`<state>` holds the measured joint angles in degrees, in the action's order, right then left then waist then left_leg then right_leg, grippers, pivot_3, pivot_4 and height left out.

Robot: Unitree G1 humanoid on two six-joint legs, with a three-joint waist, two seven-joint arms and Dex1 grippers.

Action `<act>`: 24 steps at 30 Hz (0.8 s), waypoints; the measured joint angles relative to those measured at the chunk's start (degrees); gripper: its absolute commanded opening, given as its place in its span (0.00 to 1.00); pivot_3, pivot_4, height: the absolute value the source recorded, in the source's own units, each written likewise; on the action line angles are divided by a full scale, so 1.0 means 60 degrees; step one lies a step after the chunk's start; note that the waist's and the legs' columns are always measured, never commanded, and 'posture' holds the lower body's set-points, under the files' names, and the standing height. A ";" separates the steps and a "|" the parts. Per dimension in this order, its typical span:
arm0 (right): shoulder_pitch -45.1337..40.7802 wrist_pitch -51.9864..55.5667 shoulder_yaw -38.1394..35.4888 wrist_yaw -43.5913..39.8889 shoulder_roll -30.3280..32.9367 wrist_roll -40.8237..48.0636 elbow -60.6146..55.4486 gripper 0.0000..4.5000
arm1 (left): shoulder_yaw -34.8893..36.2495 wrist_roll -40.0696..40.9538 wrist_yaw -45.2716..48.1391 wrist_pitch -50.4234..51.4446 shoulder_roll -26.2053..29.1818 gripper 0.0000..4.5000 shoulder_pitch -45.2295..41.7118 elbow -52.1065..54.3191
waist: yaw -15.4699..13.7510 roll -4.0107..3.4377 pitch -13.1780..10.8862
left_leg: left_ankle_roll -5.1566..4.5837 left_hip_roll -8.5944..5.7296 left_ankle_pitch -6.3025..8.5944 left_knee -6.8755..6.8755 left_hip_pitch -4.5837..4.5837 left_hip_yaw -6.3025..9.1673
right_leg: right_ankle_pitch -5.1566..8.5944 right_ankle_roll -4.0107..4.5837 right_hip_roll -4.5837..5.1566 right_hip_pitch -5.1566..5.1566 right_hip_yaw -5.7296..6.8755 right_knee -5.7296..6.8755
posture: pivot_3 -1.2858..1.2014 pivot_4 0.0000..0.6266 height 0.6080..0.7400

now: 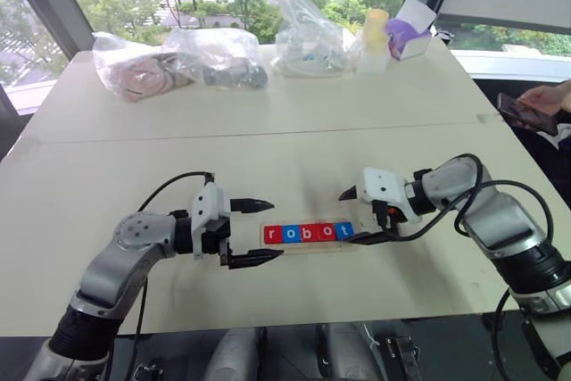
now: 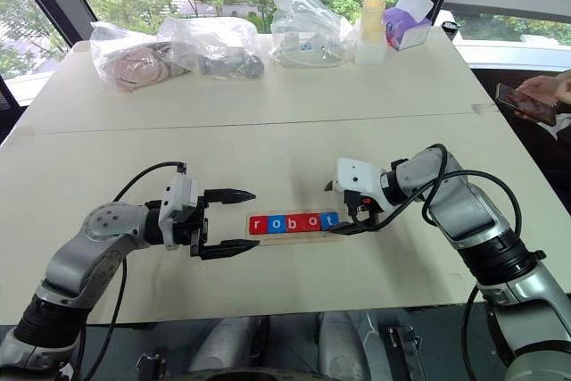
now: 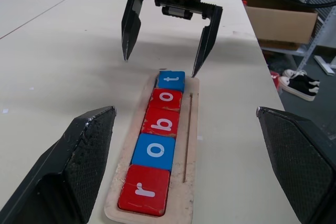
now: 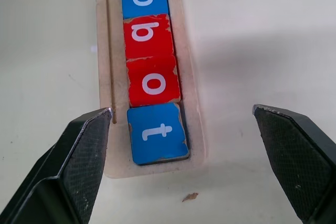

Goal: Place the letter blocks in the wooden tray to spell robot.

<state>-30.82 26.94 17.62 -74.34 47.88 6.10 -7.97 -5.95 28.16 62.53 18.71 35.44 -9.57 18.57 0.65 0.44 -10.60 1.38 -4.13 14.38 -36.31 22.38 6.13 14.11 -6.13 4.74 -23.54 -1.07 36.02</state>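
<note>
The letter blocks [image 1: 309, 232] lie side by side in the wooden tray [image 1: 350, 244], just below the centre of the left eye frame, and read r, o, b, o, t from left to right: red, blue, red, red, blue. In the right wrist view the blue t block [image 4: 157, 132] sits squarely at the tray's end, touching the red o above it, with a small strip of bare tray beyond it. The row looks flush and level, so the spelling step is, by my judgement, complete; what is in hand now is moving the right end effector in around the t block.

The right end effector [image 1: 355, 215] hangs at the tray's right end with its two black fingers spread wide, one on either side of the t block and clear of it, holding nothing. The left end effector [image 1: 259, 231] sits at the tray's left end, lower left of centre, its fingers likewise spread and empty, pointing toward the r block without touching it.

The next move, as I read it, calls only for moving the right end effector further in over the tray's t end; the right fingertips are near the tray's rim.

Further out, the pale bench [image 1: 107, 185] carries several clear plastic bags [image 1: 214, 58] along its far edge, in the upper part of the frame. At the right edge a person's hand [image 1: 544, 100] holds a phone.
</note>
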 measured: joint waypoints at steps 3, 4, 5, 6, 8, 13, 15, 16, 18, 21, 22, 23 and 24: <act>-0.0001 -0.0133 0.0035 0.0116 -0.0140 -0.0060 0.0233 0.99 | 0.0000 0.0001 -0.0008 0.0014 0.0001 1.00 -0.0004 0.0000 | -0.0001 0.0000 0.0000 | 0.0000 0.0000 0.0000 0.0000 0.0000 0.0000 | 0.0000 0.0000 -0.0001 0.0000 0.0000 0.0000 | 0.52 0.24 1.00; -0.0001 -0.0169 0.0045 0.0137 -0.0187 -0.0071 0.0290 0.99 | 0.0000 0.0001 -0.0008 0.0032 0.0002 1.00 -0.0004 0.0001 | -0.0003 0.0000 0.0000 | 0.0000 0.0000 0.0000 0.0000 0.0000 0.0000 | 0.0000 0.0000 -0.0001 0.0000 0.0000 0.0000 | 0.52 0.24 1.00; -0.0004 -0.0194 0.0057 0.0150 -0.0232 -0.0085 0.0328 0.99 | 0.0000 0.0001 -0.0009 0.0070 0.0002 1.00 -0.0004 0.0001 | -0.0004 0.0000 0.0000 | 0.0000 0.0000 0.0000 0.0000 0.0000 0.0000 | 0.0000 0.0000 -0.0002 0.0000 0.0000 0.0000 | 0.52 0.24 1.00; -0.0007 -0.0241 0.0083 0.0171 -0.0272 -0.0128 0.0389 0.99 | 0.0000 0.0001 -0.0011 0.0100 0.0003 1.00 -0.0004 0.0001 | -0.0005 0.0000 0.0000 | 0.0000 0.0000 0.0000 0.0000 0.0000 0.0000 | 0.0000 0.0000 -0.0002 0.0000 0.0000 0.0000 | 0.52 0.24 1.00; -0.0017 -0.0365 0.0166 0.0212 -0.0320 -0.0206 0.0560 0.99 | 0.0001 0.0003 -0.0020 0.0125 0.0004 1.00 -0.0004 0.0008 | -0.0005 0.0000 0.0000 | 0.0000 0.0000 0.0000 0.0000 0.0000 0.0000 | 0.0000 0.0000 -0.0002 0.0000 0.0000 0.0000 | 0.52 0.24 1.00; -0.0042 -0.0674 0.0299 0.0343 -0.0484 -0.0454 0.1010 0.99 | 0.0006 0.0112 -0.0097 0.0404 0.0042 1.00 -0.0043 0.0226 | 0.0004 0.0000 0.0000 | 0.0000 0.0000 0.0000 0.0000 0.0000 0.0000 | 0.0000 0.0000 -0.0003 -0.0001 0.0000 0.0001 | 0.52 0.24 1.00; -0.0098 -0.0769 0.0299 0.0405 -0.0583 -0.0497 0.1063 0.99 | 0.0010 0.0216 -0.0114 0.0575 0.0084 1.00 -0.0052 0.0425 | 0.0012 0.0000 0.0000 | 0.0001 0.0000 0.0000 0.0000 0.0000 0.0000 | -0.0001 0.0000 -0.0003 -0.0002 -0.0001 0.0003 | 0.52 0.24 1.00; -0.0163 -0.0811 0.0299 0.0445 -0.0655 -0.0515 0.1117 0.99 | 0.0010 0.0243 -0.0129 0.0640 0.0095 1.00 -0.0061 0.0488 | 0.0013 0.0000 0.0000 | 0.0001 0.0000 -0.0001 0.0000 0.0000 0.0000 | -0.0001 -0.0001 -0.0004 -0.0002 -0.0001 0.0004 | 0.52 0.24 1.00; -0.0211 -0.0812 0.0298 0.0478 -0.0674 -0.0516 0.1125 0.99 | 0.0011 0.0322 -0.0168 0.0791 0.0107 1.00 -0.0081 0.0553 | 0.0003 0.0000 0.0000 | 0.0003 0.0000 -0.0002 -0.0001 0.0000 0.0001 | -0.0001 -0.0001 -0.0004 -0.0002 0.0000 0.0005 | 0.52 0.24 1.00; -0.0206 -0.0425 0.0254 0.0356 -0.0620 -0.0322 0.0834 0.99 | 0.0014 0.0419 -0.0247 0.0985 0.0149 1.00 -0.0187 0.0692 | -0.0003 0.0000 0.0000 | 0.0003 -0.0002 -0.0001 -0.0001 0.0001 0.0001 | -0.0001 -0.0001 -0.0003 -0.0002 0.0000 0.0004 | 0.52 0.24 1.00; -0.0198 -0.0226 0.0189 0.0296 -0.0570 -0.0159 0.0610 0.99 | 0.0016 0.0428 -0.0258 0.1023 0.0182 1.00 -0.0236 0.0709 | -0.0005 0.0000 0.0000 | 0.0003 -0.0001 -0.0001 0.0000 0.0001 0.0002 | -0.0001 0.0000 -0.0002 -0.0002 0.0000 0.0004 | 0.52 0.24 1.00; -0.0173 0.0040 0.0055 0.0225 -0.0470 0.0044 0.0267 0.99 | 0.0030 0.0433 -0.0268 0.1047 0.0229 1.00 -0.0257 0.0728 | -0.0006 0.0000 0.0000 | 0.0002 -0.0002 -0.0001 0.0000 0.0001 0.0002 | -0.0001 -0.0001 -0.0002 -0.0002 -0.0001 0.0004 | 0.52 0.24 1.00; -0.0152 0.0237 -0.0090 0.0170 -0.0337 0.0223 -0.0017 0.99 | 0.0036 0.0438 -0.0270 0.1088 0.0265 1.00 -0.0263 0.0735 | -0.0008 0.0000 0.0000 | 0.0002 -0.0002 -0.0001 0.0000 0.0002 0.0003 | -0.0001 -0.0001 -0.0002 -0.0002 0.0000 0.0004 | 0.52 0.24 1.00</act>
<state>-31.73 28.36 17.08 -73.32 45.85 7.43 -8.07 -5.73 30.79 60.91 25.24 37.02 -11.14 22.98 0.60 0.44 -10.60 1.39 -4.14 14.37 -36.31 22.39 6.15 14.11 -6.13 4.73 -23.55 -1.07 36.04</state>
